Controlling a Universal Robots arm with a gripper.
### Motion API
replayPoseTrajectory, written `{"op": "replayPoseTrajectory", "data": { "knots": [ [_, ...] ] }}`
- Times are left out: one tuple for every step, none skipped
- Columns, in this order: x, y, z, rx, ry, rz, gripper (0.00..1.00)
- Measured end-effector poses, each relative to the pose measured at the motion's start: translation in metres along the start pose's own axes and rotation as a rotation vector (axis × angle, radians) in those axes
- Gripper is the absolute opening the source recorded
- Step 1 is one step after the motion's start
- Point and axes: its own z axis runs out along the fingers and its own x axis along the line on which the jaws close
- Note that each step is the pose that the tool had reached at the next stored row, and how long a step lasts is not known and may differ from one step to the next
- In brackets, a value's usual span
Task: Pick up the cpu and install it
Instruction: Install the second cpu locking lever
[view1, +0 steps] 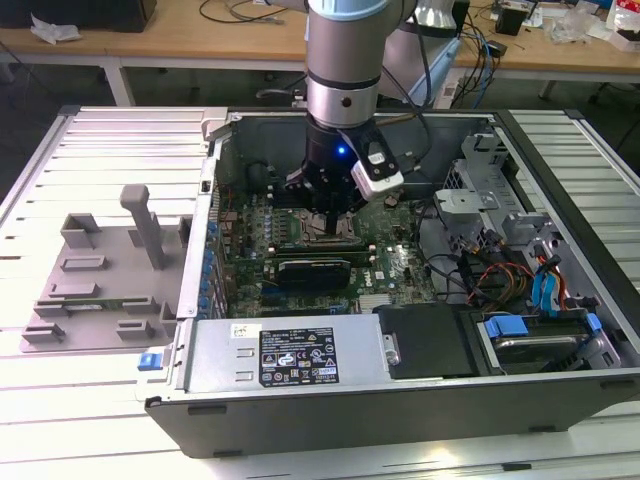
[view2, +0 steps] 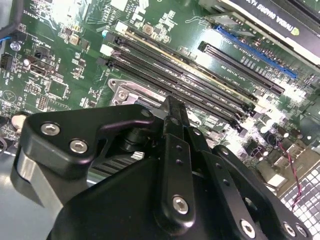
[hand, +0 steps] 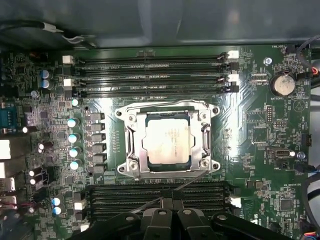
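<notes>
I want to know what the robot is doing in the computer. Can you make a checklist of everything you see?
Surface: pale ribbed table under an open computer case.
Job's things: cpu lies flat inside the metal socket frame on the green motherboard.
Clutter: grey plastic fixture with an upright post, on the exterior view's left.
Grippers: gripper is down inside the case above the socket, holding nothing that I can see.
Cables: red, orange and blue wires in the case; more on the desk behind.
Surroundings: wooden desk at the back.
</notes>
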Motion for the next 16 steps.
{"op": "replayPoseTrajectory", "data": {
  "knots": [
    [0.0009, -0.0002, 0.0008, 0.0001, -0.0004, -0.006, 0.11],
    [0.0021, -0.0004, 0.0014, -0.0002, -0.0007, -0.008, 0.11],
    [0.0041, -0.0006, 0.0020, -0.0003, -0.0008, -0.009, 0.11],
    [0.0060, -0.0007, 0.0024, -0.0001, -0.0007, -0.009, 0.11],
    [0.0070, -0.0010, 0.0031, 0.0001, -0.0005, -0.009, 0.11],
    [0.0072, -0.0013, 0.0038, 0.0002, -0.0006, -0.010, 0.11],
    [0.0079, -0.0016, 0.0053, -0.0001, -0.0008, -0.010, 0.11],
    [0.0081, -0.0017, 0.0056, 0.0000, -0.0007, -0.011, 0.11],
    [0.0081, -0.0017, 0.0057, -0.0001, -0.0008, -0.011, 0.11],
    [0.0081, -0.0017, 0.0057, -0.0001, -0.0009, -0.011, 0.11],
    [0.0085, -0.0017, 0.0058, -0.0003, -0.0009, -0.010, 0.11],
    [0.0094, -0.0018, 0.0060, -0.0006, -0.0010, -0.010, 0.11],
    [0.0101, -0.0020, 0.0060, -0.0003, -0.0009, -0.011, 0.11],
    [0.0115, -0.0028, 0.0065, -0.0004, -0.0010, -0.011, 0.11],
    [0.0117, -0.0031, 0.0077, 0.0000, -0.0009, -0.012, 0.11],
    [0.0118, -0.0031, 0.0099, -0.0002, -0.0012, -0.015, 0.11]
  ]
}}
